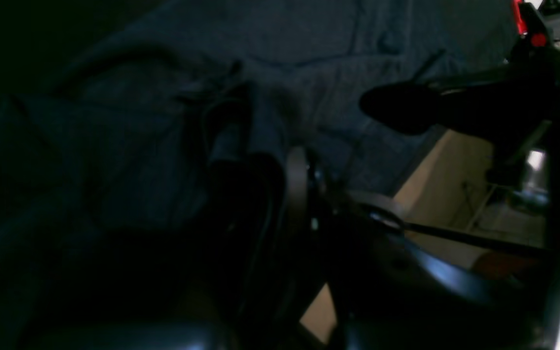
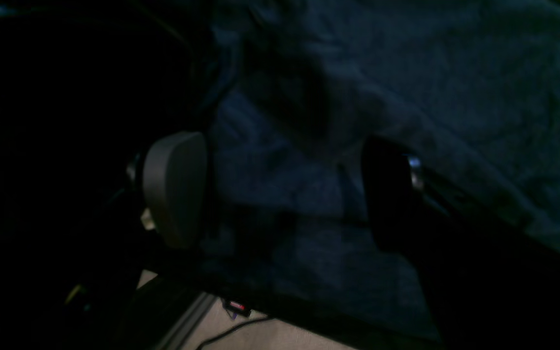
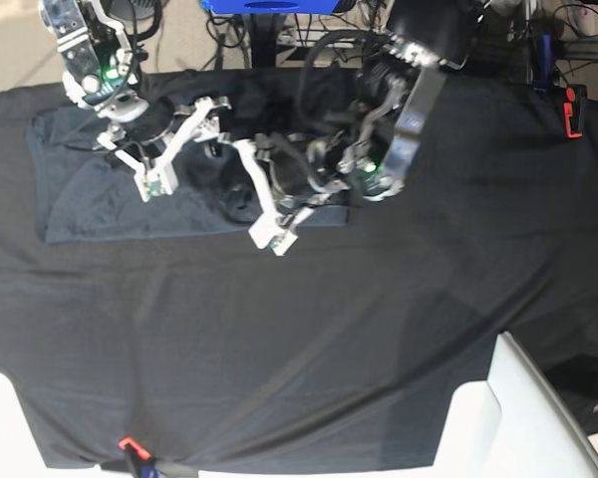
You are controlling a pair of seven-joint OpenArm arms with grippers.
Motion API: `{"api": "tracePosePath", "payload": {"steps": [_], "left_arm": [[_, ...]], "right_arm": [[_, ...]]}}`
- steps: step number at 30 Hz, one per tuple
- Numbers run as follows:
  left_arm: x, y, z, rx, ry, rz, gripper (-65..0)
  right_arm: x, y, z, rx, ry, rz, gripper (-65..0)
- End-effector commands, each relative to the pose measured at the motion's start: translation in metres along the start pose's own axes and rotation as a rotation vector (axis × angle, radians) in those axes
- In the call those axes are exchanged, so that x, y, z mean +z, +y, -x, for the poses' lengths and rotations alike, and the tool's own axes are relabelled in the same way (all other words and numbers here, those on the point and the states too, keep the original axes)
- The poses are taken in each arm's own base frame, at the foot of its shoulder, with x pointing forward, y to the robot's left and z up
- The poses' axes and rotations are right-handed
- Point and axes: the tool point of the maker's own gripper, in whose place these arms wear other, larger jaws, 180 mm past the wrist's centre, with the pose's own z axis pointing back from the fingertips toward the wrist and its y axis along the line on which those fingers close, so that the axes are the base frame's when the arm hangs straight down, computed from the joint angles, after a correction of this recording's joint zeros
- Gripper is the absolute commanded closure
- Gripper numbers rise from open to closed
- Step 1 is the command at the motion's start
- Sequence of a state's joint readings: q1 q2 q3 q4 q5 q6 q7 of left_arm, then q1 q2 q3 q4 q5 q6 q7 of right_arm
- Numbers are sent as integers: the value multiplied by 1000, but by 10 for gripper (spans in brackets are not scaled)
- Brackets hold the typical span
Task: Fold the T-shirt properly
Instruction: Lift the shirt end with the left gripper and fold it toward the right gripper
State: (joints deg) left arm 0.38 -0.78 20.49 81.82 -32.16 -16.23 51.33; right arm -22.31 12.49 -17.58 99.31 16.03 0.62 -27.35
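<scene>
The slate-grey T-shirt [image 3: 90, 189] lies spread at the table's far left, wrinkled toward its right end. In the base view my right gripper [image 3: 207, 124] hovers over the shirt's upper middle. In the right wrist view that gripper [image 2: 280, 194] is open, with shirt fabric [image 2: 455, 73] between and under its fingers [image 2: 173, 189]. My left gripper [image 3: 241, 199] sits raised at the shirt's right part. In the dim left wrist view it [image 1: 234, 146] looks shut on a raised ridge of the T-shirt [image 1: 309, 48], with creases running toward it.
A black cloth [image 3: 279, 339] covers the table. A red clamp [image 3: 573, 112] sits at the far right edge. White furniture [image 3: 518, 418] stands at the near right corner. A small orange piece [image 3: 130, 445] marks the front edge. Cables and a blue object [image 3: 269, 5] lie behind the table.
</scene>
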Motion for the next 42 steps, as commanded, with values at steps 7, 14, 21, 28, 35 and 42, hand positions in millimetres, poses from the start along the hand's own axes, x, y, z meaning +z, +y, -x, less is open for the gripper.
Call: {"api": "tracePosePath", "payload": {"steps": [7, 14, 21, 28, 35, 42], "left_arm": [[-4, -12, -22, 5, -51, 37, 0], [-6, -16, -32, 0, -68, 46, 0], [-9, -22, -42, -6, -83, 58, 0], [-17, -24, -42, 14, -70, 69, -81], [-19, -36, -59, 4, -94, 94, -421], [8, -22, -88, -50, -182, 51, -490]], "right_arm": [[7, 3, -13, 0, -98, -8, -476], [7, 3, -13, 1, -99, -8, -476], [6, 3, -14, 1, -101, -8, -476], [6, 3, -14, 0, -100, -8, -476], [7, -7, -16, -18, -109, 20, -476], [14, -24, -21, -35, -130, 65, -474]]}}
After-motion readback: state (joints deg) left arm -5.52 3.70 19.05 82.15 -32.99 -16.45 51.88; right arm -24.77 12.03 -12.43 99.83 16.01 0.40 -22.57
